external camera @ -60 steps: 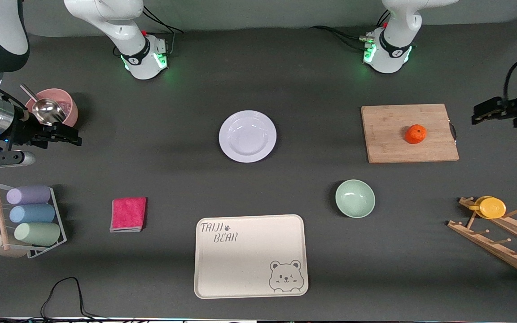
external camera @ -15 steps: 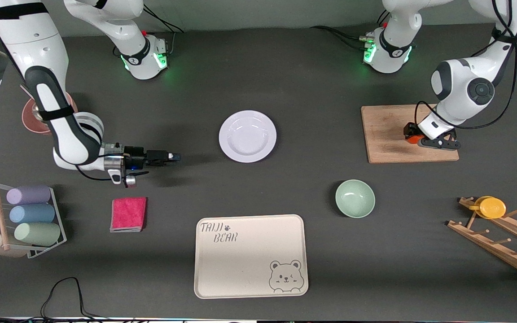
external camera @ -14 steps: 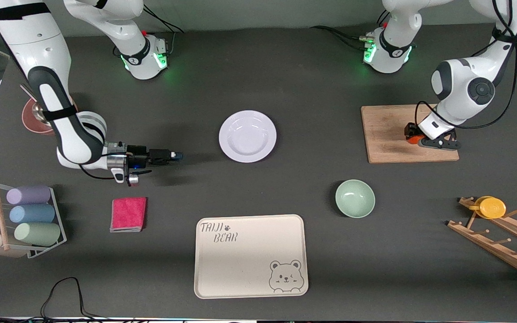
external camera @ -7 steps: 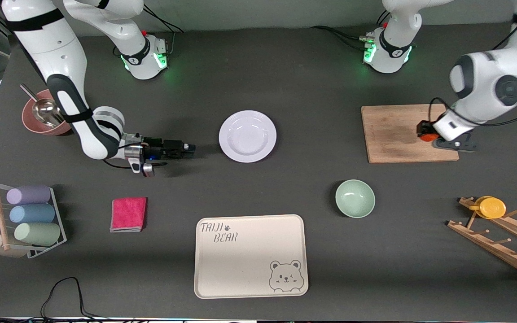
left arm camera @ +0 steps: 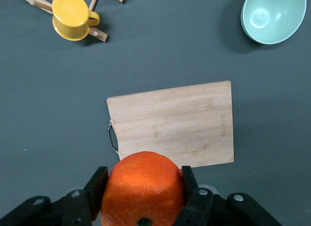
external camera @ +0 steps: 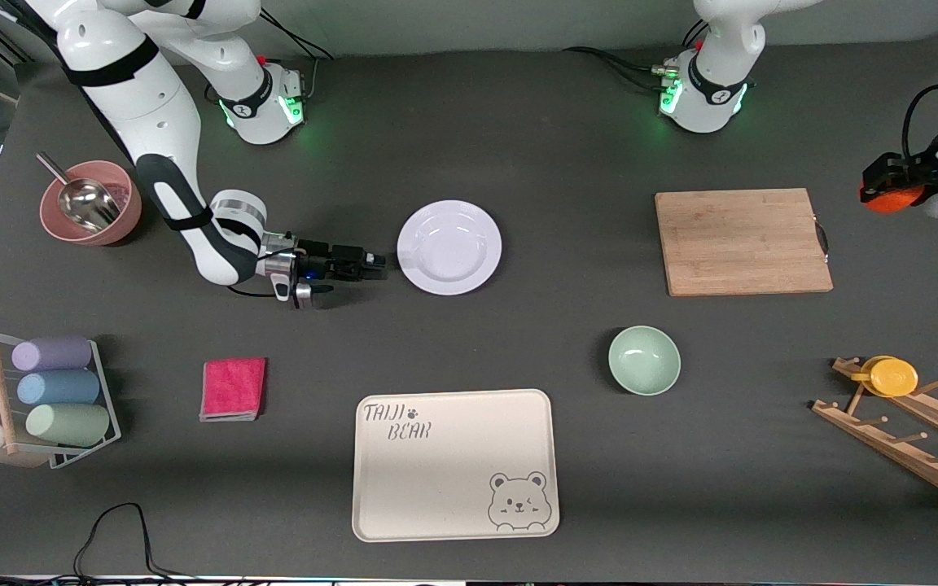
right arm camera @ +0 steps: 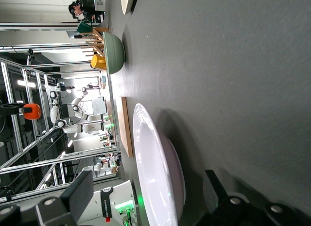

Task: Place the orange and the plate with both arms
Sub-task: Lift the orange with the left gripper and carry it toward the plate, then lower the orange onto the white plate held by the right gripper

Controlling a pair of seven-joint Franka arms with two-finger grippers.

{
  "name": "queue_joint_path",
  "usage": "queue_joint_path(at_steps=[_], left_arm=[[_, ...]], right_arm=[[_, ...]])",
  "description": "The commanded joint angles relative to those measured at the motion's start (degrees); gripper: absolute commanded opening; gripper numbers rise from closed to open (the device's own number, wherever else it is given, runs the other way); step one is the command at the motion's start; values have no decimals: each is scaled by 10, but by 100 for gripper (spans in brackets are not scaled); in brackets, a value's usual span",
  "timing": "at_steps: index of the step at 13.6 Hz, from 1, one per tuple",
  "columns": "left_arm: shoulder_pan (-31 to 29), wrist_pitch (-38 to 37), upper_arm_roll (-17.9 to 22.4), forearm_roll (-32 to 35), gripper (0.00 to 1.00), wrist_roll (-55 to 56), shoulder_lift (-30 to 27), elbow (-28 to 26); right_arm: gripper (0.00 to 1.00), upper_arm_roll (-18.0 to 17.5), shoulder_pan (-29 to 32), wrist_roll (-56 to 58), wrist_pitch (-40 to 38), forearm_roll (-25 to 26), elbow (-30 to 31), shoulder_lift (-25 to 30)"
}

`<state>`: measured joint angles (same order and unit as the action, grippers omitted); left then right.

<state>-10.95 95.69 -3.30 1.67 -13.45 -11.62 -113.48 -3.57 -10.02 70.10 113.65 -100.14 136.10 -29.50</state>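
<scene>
My left fingers (left arm camera: pixel 141 197) pinch the small, firm, dimpled bright-orange fruit (left arm camera: pixel 142 187) across its middle, while my right fingers (external camera: pixel 377 264), spread wide, must take the glossy, slippery, breakable white round plate (external camera: pixel 449 247) by its raised rim.

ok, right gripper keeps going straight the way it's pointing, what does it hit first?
The plate. The right gripper lies low and level just beside its rim, jaws open toward it; the wrist view shows the rim right ahead between them. Likely the rim edge meets first, though exact height is unclear.
</scene>
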Motion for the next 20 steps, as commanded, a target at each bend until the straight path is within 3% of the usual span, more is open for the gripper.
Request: queue_joint_path(at_steps=[1,3,6,9,15,20], left_arm=[[15,-9,-13,9,55,63,28,33],[28,-7,-64,4,55,149,44,46],[46,7,-176,-1,55,319,70,55],[93,26,-276,-2,55,506,133,100],[308,68,-290,76,54,783,316,225],[402,159,-284,106,53,878,407,235]], right_arm=[[100,0,-6,28,4,-25,20,5],[100,-1,-24,40,4,-58,29,6],[100,-1,-59,52,5,-116,39,5],[100,-1,-73,65,5,-136,44,4],[100,-2,-75,95,3,-156,55,-6],[100,-2,-75,95,3,-158,55,-8]])
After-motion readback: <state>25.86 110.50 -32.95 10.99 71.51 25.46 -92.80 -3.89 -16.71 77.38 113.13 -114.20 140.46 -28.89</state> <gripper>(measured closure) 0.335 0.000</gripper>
